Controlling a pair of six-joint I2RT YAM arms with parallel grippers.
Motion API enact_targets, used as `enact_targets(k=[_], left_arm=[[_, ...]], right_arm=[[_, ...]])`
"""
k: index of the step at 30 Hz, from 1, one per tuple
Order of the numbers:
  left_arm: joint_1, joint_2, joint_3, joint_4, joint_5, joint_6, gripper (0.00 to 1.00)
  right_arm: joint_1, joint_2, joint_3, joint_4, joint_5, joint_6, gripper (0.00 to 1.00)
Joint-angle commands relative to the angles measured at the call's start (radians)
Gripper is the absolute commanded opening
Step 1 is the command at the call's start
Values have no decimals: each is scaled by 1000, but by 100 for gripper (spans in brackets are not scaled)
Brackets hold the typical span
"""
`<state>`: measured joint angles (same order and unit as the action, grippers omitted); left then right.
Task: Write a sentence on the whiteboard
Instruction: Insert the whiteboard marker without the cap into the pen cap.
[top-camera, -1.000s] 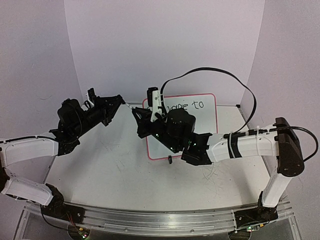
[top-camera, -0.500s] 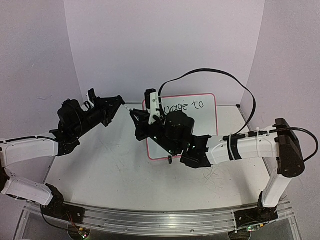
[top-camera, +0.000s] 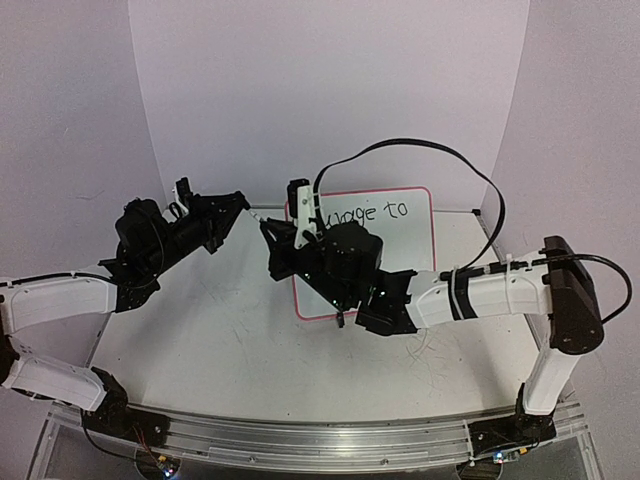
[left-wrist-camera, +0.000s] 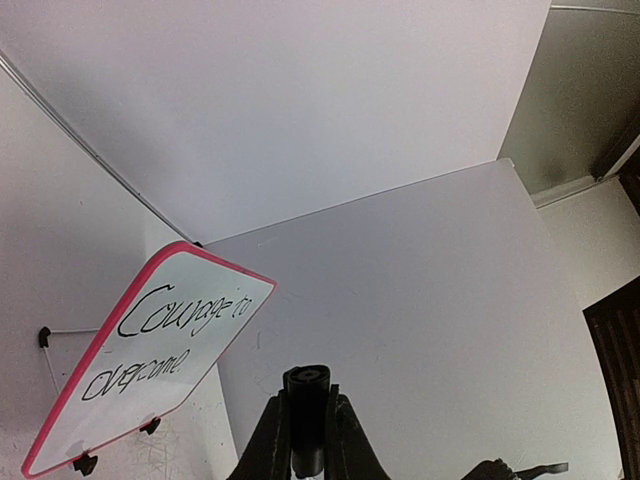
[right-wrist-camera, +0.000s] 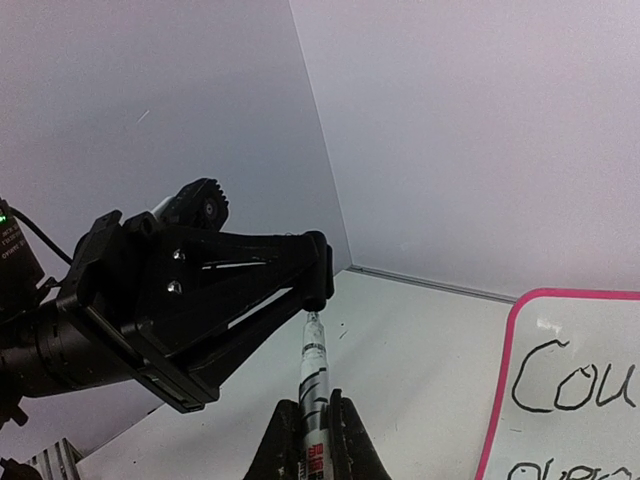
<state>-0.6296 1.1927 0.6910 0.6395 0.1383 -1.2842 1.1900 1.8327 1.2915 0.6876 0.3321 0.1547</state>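
Observation:
The whiteboard (top-camera: 400, 235), red-pink framed, stands at the back middle and reads "Courage to overcome." in the left wrist view (left-wrist-camera: 160, 350); its left edge shows in the right wrist view (right-wrist-camera: 580, 400). My right gripper (top-camera: 277, 233) (right-wrist-camera: 313, 405) is shut on a white marker (right-wrist-camera: 314, 360), pointing left. The marker's tip meets the black cap (left-wrist-camera: 306, 385) (right-wrist-camera: 318, 288). My left gripper (top-camera: 243, 203) (left-wrist-camera: 306, 402) is shut on that cap and faces the right gripper just left of the board.
A black cable (top-camera: 430, 145) loops high over the right arm and the board. White walls close the back and both sides. A black clip foot (top-camera: 341, 320) sits at the board's near edge. Faint scribbles mark the tabletop (top-camera: 200, 330).
My right gripper has shifted a little left with the marker, bringing its tip up to the cap. The left arm has not moved.

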Motion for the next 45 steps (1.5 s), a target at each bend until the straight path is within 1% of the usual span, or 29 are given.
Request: enact_targets(k=[1, 7, 11, 19, 21, 25, 27, 28, 30, 34, 37, 39, 43, 45], left_arm=[[-5, -27, -6, 54, 14, -7, 0], [-5, -28, -5, 58, 14, -9, 0], [-5, -25, -6, 63, 16, -15, 0], [-8, -23, -6, 72, 15, -9, 0], [-11, -26, -11, 74, 11, -6, 0], [-16, -39, -28, 76, 10, -2, 0], [-16, -48, -38, 77, 9, -4, 0], [-16, -52, -44, 78, 10, -3, 0], [-18, -55, -43, 78, 27, 8, 0], [-19, -53, -42, 81, 61, 25, 0], [-19, -66, -50, 81, 76, 33, 0], [-24, -79, -53, 83, 76, 38, 0], [-84, -66, -50, 87, 48, 73, 0], [-102, -61, -43, 101, 41, 103, 0]], right_arm=[[1, 19, 50, 27, 29, -2, 0], [1, 47, 79, 47, 64, -11, 0], [2, 97, 116, 66, 108, -42, 0], [25, 283, 309, 163, 344, -243, 0], [25, 333, 361, 202, 370, -297, 0], [22, 392, 420, 286, 343, -373, 0], [10, 394, 428, 288, 300, -335, 0], [-1, 379, 410, 289, 247, -297, 0], [-29, 329, 356, 292, 81, -193, 0], [-51, 286, 330, 305, -66, -162, 0], [-63, 263, 290, 340, -100, -166, 0], [-71, 269, 286, 354, -92, -171, 0], [-86, 321, 357, 335, -67, -106, 0], [-86, 352, 406, 324, -26, -46, 0]])
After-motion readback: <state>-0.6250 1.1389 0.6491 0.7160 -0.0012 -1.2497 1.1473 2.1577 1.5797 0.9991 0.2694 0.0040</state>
